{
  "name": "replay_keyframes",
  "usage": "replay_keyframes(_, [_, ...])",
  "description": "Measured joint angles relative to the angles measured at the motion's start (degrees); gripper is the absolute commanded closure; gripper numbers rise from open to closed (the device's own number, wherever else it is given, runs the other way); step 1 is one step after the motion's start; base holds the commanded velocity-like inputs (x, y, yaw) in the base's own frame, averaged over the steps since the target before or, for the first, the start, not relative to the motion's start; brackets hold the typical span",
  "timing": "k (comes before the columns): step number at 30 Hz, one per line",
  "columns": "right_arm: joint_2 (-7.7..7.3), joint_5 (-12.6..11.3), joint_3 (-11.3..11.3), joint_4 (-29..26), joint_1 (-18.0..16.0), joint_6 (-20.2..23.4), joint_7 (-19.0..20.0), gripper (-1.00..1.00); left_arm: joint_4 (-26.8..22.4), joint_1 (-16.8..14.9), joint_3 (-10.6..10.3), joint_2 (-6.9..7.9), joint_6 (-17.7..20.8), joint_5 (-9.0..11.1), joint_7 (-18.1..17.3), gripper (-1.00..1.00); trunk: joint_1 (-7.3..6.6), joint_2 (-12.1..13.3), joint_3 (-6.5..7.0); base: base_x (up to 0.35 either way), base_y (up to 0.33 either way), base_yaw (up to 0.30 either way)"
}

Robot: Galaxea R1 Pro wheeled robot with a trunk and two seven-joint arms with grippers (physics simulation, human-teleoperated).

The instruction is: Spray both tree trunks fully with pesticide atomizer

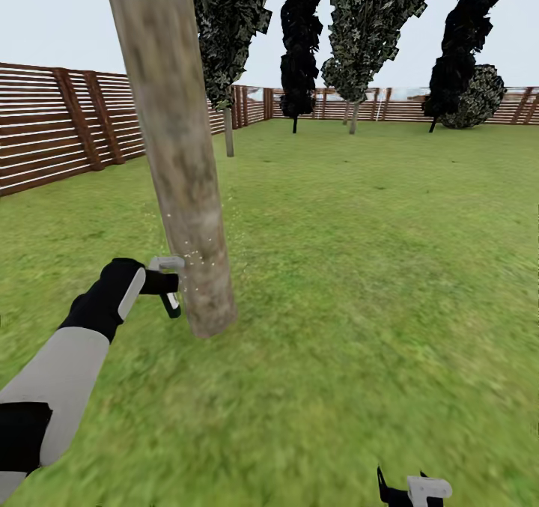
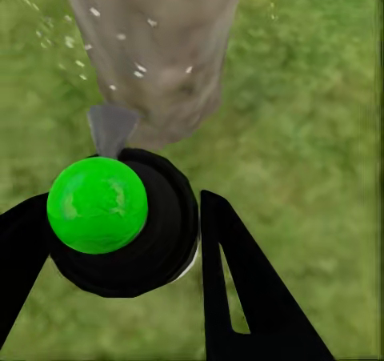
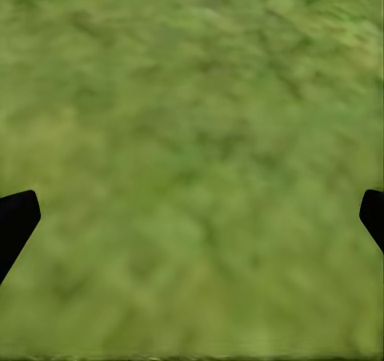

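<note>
A thick pale grey-beige tree trunk rises just ahead on the left of the lawn. My left gripper is shut on the pesticide atomizer, holding it right beside the trunk's lower part. Its pale grey head points at the bark, and pale spray specks float around the trunk. In the left wrist view the atomizer is a dark round body with a bright green ball on top, held between the black fingers with its grey nozzle aimed at the tree trunk. My right gripper hangs low and open over grass.
A red-brown slat fence runs along the left and the far side. Several more trees stand further off, one close behind the trunk and another with mottled foliage at the back. Open grass spreads to the right.
</note>
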Motion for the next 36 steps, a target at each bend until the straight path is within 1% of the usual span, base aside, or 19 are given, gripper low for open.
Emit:
replay_keyframes(2, [0.0, 0.0, 0.0, 0.0, 0.0, 0.0, 0.0, -1.0, -3.9, -0.1, -0.1, -1.45, 2.9, 0.5, 0.0, 1.0, -0.01, 0.0, 0.01, -0.011, 0.002, 0.0])
replay_keyframes(3, [-0.01, 0.0, 0.0, 0.0, 0.0, 0.0, 0.0, -1.0, -5.2, -0.5, -0.1, -2.57, 3.6, 0.6, 0.0, 1.0, 0.0, 0.0, 0.01, -0.002, 0.0, 0.0])
replay_keyframes(4, [0.0, 0.0, 0.0, 0.0, 0.0, 0.0, 0.0, -1.0, -5.7, -1.4, -0.1, -3.11, 3.8, 0.3, 0.0, 1.0, -0.01, 0.0, 0.01, 0.0, 0.0, 0.0])
replay_keyframes(5, [-0.01, 0.0, 0.0, 0.0, 0.0, 0.0, 0.0, -1.0, -5.8, -1.9, -0.1, -3.09, 4.0, -0.1, 0.1, 1.0, 0.0, 0.0, 0.0, 0.0, 0.0, 0.0])
replay_keyframes(7, [0.0, 0.0, 0.0, 0.0, 0.0, 0.0, 0.0, -1.0, -5.8, -2.5, 0.1, -2.16, 4.4, -0.7, 0.1, 1.0, 0.0, 0.0, 0.0, 0.0, 0.0, 0.0])
replay_keyframes(9, [0.0, 0.0, 0.0, 0.0, 0.0, 0.0, 0.0, -1.0, -5.7, -3.3, 0.2, 0.21, 4.5, -1.0, 0.1, 1.0, 0.0, 0.0, 0.0, 0.0, 0.0, 0.0])
replay_keyframes(10, [0.0, 0.0, 0.0, 0.0, 0.0, 0.0, 0.0, -1.0, -5.8, -3.4, 0.2, 0.93, 4.5, -0.5, 0.1, 1.0, 0.0, 0.0, 0.0, 0.0, 0.0, 0.0])
replay_keyframes(12, [0.0, 0.0, 0.0, 0.0, 0.0, 0.0, 0.0, -1.0, -5.9, -3.5, 0.0, 0.56, 4.6, 0.3, 0.0, 1.0, 0.0, 0.0, 0.0, 0.0, 0.0, 0.0])
replay_keyframes(14, [0.0, 0.0, 0.0, 0.0, 0.0, 0.0, 0.0, -1.0, -6.0, -3.5, -0.1, -1.04, 4.8, 0.4, 0.0, 1.0, 0.0, 0.0, 0.0, 0.0, 0.0, 0.0])
replay_keyframes(16, [0.0, 0.0, 0.0, 0.0, 0.0, 0.0, 0.0, -1.0, -6.2, -3.4, -0.1, -1.93, 4.9, 0.1, 0.0, 1.0, 0.0, 0.0, 0.0, -0.043, 0.0, 0.0])
replay_keyframes(18, [0.0, 0.0, 0.0, 0.0, 0.0, 0.0, 0.0, -1.0, -6.9, -3.4, 0.1, -1.13, 5.0, -0.5, 0.1, 1.0, 0.0, 0.0, 0.0, -0.275, 0.0, 0.0])
replay_keyframes(21, [0.0, 0.0, 0.0, 0.0, 0.0, 0.0, 0.0, -1.0, -7.2, -3.4, 0.1, -0.05, 5.0, -0.3, 0.1, 1.0, 0.0, 0.0, 0.0, -0.181, 0.0, 0.0])
replay_keyframes(23, [0.0, 0.0, 0.0, 0.0, 0.0, 0.0, 0.0, -1.0, -8.4, -3.5, -0.1, -0.95, 5.0, 0.4, 0.0, 1.0, 0.0, 0.0, 0.0, -0.016, 0.0, 0.0])
replay_keyframes(24, [0.0, 0.0, 0.0, 0.0, 0.0, 0.0, 0.0, -1.0, -9.0, -3.5, -0.1, -1.67, 5.0, 0.4, 0.0, 1.0, 0.0, 0.0, 0.0, -0.005, 0.0, 0.0])
replay_keyframes(26, [0.0, 0.0, 0.0, 0.0, 0.0, 0.0, 0.0, -1.0, -9.4, -4.0, -0.1, -2.13, 5.2, -0.1, 0.0, 1.0, 0.0, 0.0, 0.0, -0.001, 0.0, 0.0])
replay_keyframes(27, [0.0, 0.0, 0.0, 0.0, 0.0, 0.0, 0.0, -1.0, -9.5, -5.4, 0.0, -1.95, 5.4, -0.3, 0.0, 1.0, -0.01, 0.0, 0.01, 0.0, 0.0, 0.0])
replay_keyframes(29, [0.0, 0.0, 0.0, 0.0, 0.0, 0.0, 0.0, -1.0, -9.5, -6.3, 0.2, -1.18, 5.5, -0.5, 0.1, 1.0, 0.0, 0.0, 0.0, 0.0, 0.0, 0.0])
replay_keyframes(32, [0.0, 0.0, 0.0, 0.0, 0.0, 0.0, 0.0, -1.0, -9.5, -6.7, 0.3, 1.45, 5.7, -0.7, 0.1, 1.0, 0.0, 0.0, 0.0, 0.0, 0.0, 0.0])
replay_keyframes(36, [0.08, 0.0, 0.0, 0.0, 0.0, 0.0, 0.0, -1.0, -9.5, -6.3, -0.1, 0.61, 5.7, 1.0, 0.0, 1.0, 0.0, 0.0, 0.0, 0.0, 0.0, 0.0])
